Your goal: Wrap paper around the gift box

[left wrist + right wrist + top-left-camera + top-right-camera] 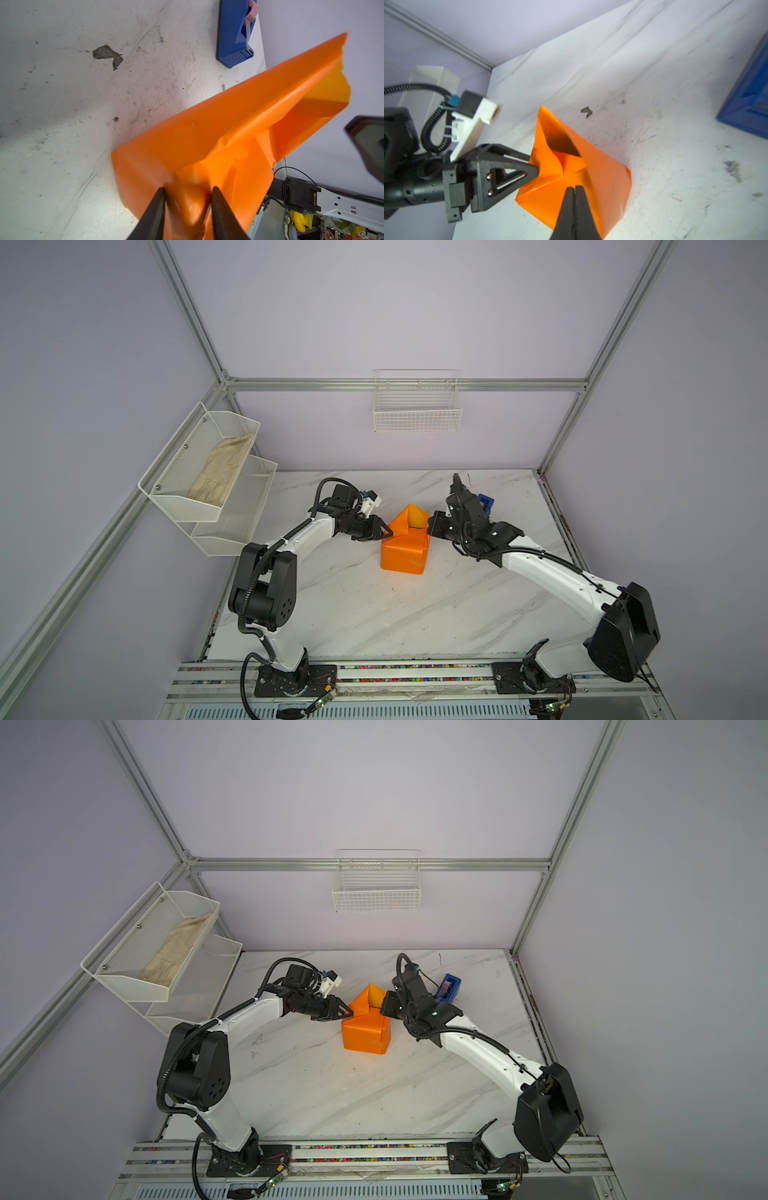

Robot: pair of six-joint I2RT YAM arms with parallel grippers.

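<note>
jaws of the left gripper (188, 190) a little spread, pinching a raised fold of the paper (401, 558) at its upper left edge. jaws of the right gripper (574, 188) almost pressed together, only a thin slit between, tips in the air above the right side of the paper; no paper caught there. white marbled counter (374, 614), scratched, with some dark marks. white mesh shelf (183, 508) on the left wall, with a beige cloth (220, 472) inside. orange paper folded as a parcel near the middle of the counter, between both grippers, far end standing up as an open pointed flap. gift box hidden, only paper showing. blue tape dispenser (449, 988) just behind the right gripper, apart from the paper.
</note>
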